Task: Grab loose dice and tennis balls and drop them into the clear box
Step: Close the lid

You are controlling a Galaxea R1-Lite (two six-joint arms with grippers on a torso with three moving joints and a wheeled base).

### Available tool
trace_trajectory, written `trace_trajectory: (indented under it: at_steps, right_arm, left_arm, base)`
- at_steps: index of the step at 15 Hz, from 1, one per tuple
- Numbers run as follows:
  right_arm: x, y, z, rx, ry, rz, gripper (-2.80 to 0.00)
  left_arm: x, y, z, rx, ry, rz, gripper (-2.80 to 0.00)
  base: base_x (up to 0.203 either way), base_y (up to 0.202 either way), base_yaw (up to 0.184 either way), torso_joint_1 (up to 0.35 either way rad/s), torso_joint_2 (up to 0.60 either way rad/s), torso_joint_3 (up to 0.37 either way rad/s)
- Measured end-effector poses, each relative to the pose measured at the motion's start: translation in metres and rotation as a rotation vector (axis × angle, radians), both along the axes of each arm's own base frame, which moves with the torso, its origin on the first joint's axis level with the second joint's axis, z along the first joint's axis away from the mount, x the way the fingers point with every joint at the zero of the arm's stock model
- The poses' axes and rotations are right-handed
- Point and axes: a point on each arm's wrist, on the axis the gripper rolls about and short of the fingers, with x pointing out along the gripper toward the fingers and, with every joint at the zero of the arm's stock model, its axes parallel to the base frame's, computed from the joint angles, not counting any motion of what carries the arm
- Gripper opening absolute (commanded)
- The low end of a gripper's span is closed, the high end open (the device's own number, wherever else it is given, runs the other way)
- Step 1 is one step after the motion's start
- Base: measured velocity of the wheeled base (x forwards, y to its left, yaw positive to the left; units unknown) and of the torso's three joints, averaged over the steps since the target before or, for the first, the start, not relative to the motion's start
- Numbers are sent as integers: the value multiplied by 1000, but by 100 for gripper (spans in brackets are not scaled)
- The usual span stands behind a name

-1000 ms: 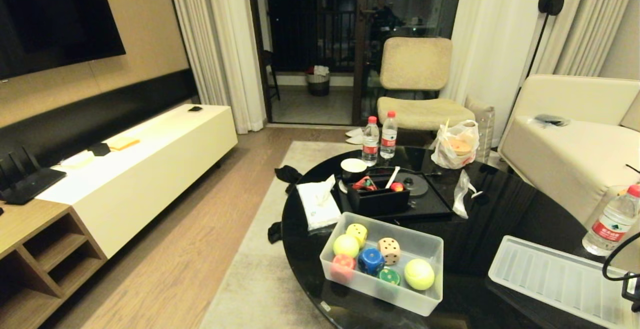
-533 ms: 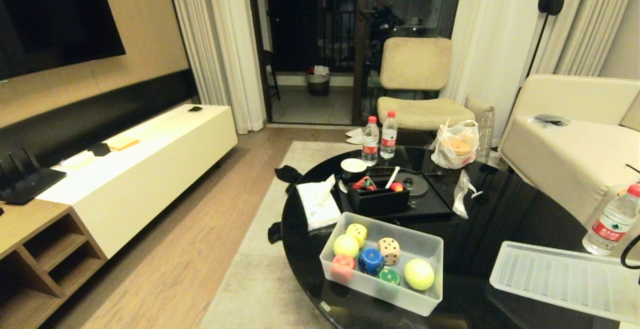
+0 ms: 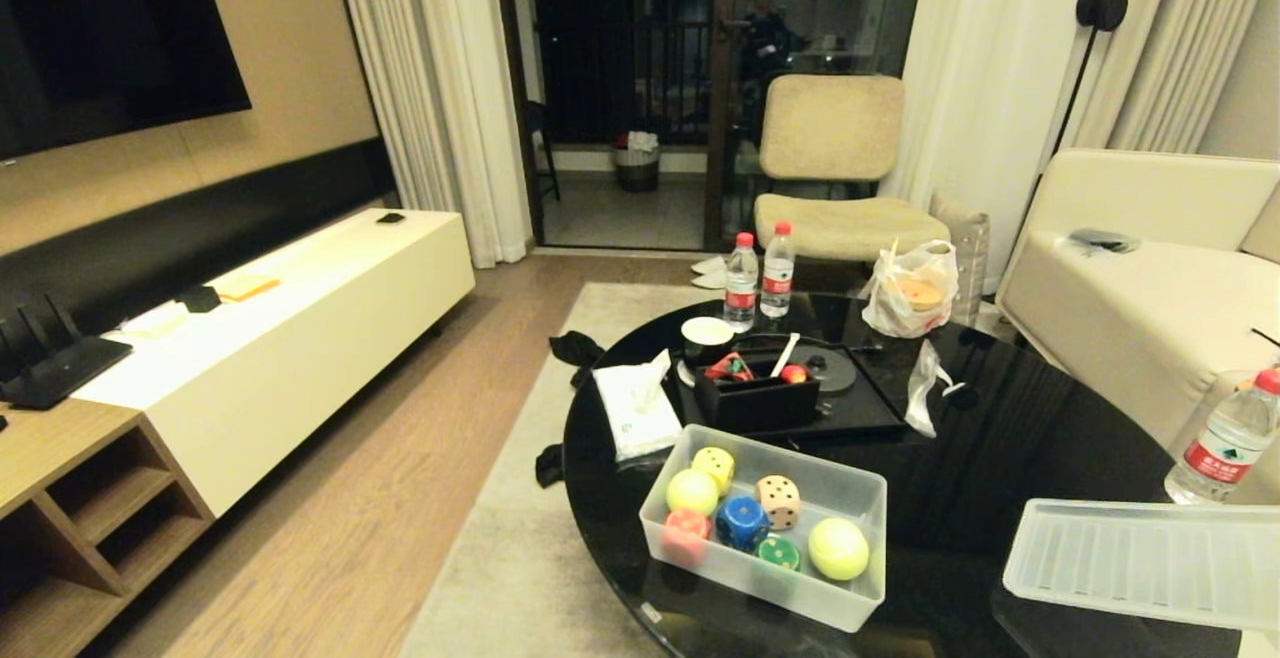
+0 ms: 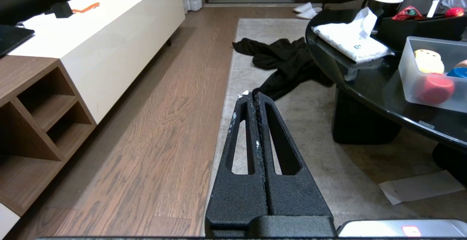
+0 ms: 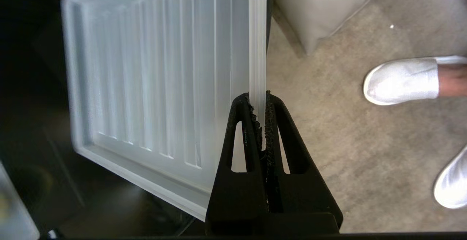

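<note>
The right claw (image 5: 259, 99) was pinching the short rim of the ribbed lid (image 5: 153, 72), its fingers clamped on either side of the thin plastic edge. In the head view the lid (image 3: 1150, 563) hung over the near right edge of the round black desk (image 3: 1000, 438), and the claw itself was outside that view. Beyond the pinched rim, off the desk, lay pale carpet with a person's white slippers (image 5: 401, 80) on it.

The left claw (image 4: 251, 96) was pressed together and empty, low over the rug beside the desk, with bare wood floor and rug ahead of it and a black cloth (image 4: 284, 61) lying further on.

Across the desk from the lid, well apart from it, sat the clear box (image 3: 860, 498), open, near the front edge of the desk. Inside lay the tan die (image 3: 778, 501), two tennis balls (image 3: 838, 548), and red, blue, green and yellow spotted pieces. A dark bare stretch of desk separated box and lid.

Farther from the right claw stood a black organiser box (image 3: 757, 400), touching the box's far side or just short of it; a tissue pack (image 3: 637, 408), a plastic bag (image 3: 910, 293) and two water bottles (image 3: 758, 278) stood toward the far edge. A third bottle (image 3: 1228, 443) stood just beyond the lid.
</note>
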Motion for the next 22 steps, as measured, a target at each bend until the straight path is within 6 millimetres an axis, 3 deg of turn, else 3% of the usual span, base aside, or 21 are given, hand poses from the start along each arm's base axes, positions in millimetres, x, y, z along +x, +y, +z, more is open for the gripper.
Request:
trace_trajectory:
  at_steps: [11,18,22]
  right_arm:
    - [-6,6,32,65,-145,-29,-280]
    - [-11,14,71,96,-255,-36,-280]
    - [-11,30,94,106,-310,20,-280]
  left_arm:
    - [0,0,0,0,0,0,-280]
    - [0,0,0,0,0,0,-280]
    - [0,0,0,0,0,0,-280]
  base:
    - [0,0,0,0,0,0]
    - [0,0,0,0,0,0]
    - [0,0,0,0,0,0]
